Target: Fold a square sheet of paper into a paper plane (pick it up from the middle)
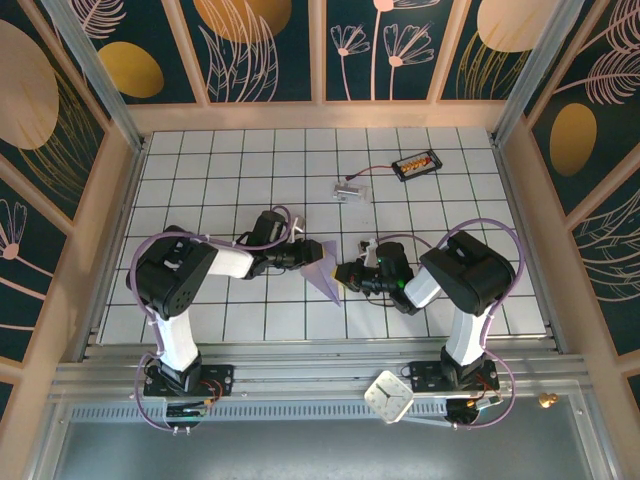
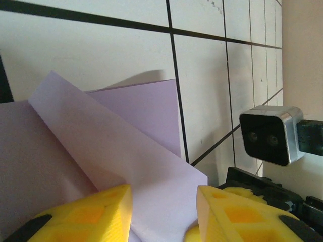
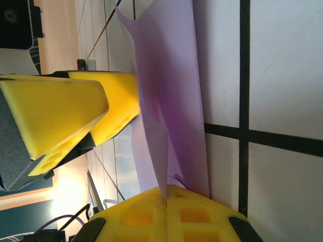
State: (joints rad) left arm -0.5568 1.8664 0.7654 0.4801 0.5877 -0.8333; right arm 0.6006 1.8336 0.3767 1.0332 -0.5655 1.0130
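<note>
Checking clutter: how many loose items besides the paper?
3: clear plastic piece beyond the paper, black box further right, white clock on the near rail. More may be hidden.

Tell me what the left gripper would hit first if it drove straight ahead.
The lavender paper, already between the left gripper's fingers and rising just ahead. Past it, probably tiled table; depth unclear.

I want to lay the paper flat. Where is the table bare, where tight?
Bare: the far left tiles, left of the wired plastic piece; the near tiles, just this side of the paper. Crowded: the middle, where left gripper and right gripper meet on it.
</note>
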